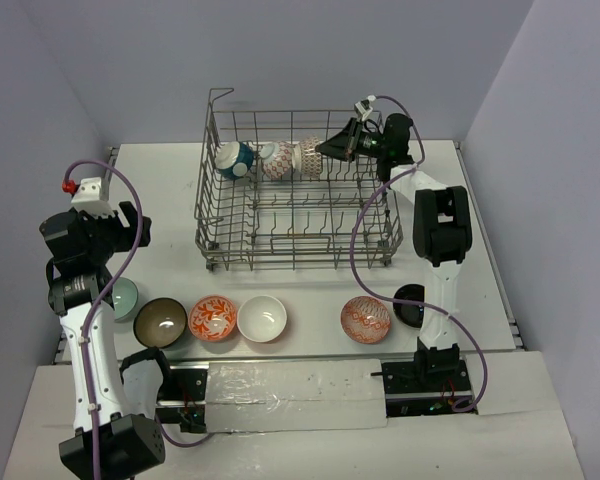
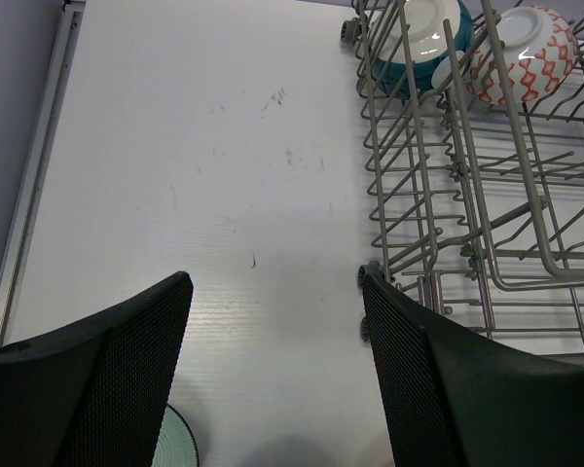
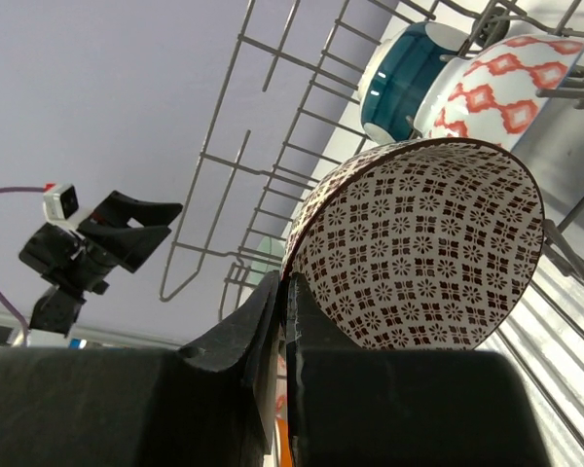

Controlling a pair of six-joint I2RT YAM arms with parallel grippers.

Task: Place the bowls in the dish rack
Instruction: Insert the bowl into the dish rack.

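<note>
White table [image 1: 160, 200], lilac walls. The right tool [image 3: 287, 292] pinches the rim of the brown-patterned bowl [image 3: 419, 248], which stands on edge in the far row of the dish rack [image 1: 298, 262], just beside the red-patterned bowl [image 3: 496, 83]. The left tool [image 2: 277, 292] is spread and empty, nearest the pale green bowl [image 1: 125, 298].

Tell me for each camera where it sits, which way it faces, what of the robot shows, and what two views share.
Top external: above and behind the robot, looking down on table, dish rack, left arm and right arm.
Left wrist: on the left arm, looking down past the open left end effector at the rack's corner.
Right wrist: on the right arm, looking across the rack; the right end effector pinches a patterned bowl.
Shared: both wrist views show the teal bowl.
</note>
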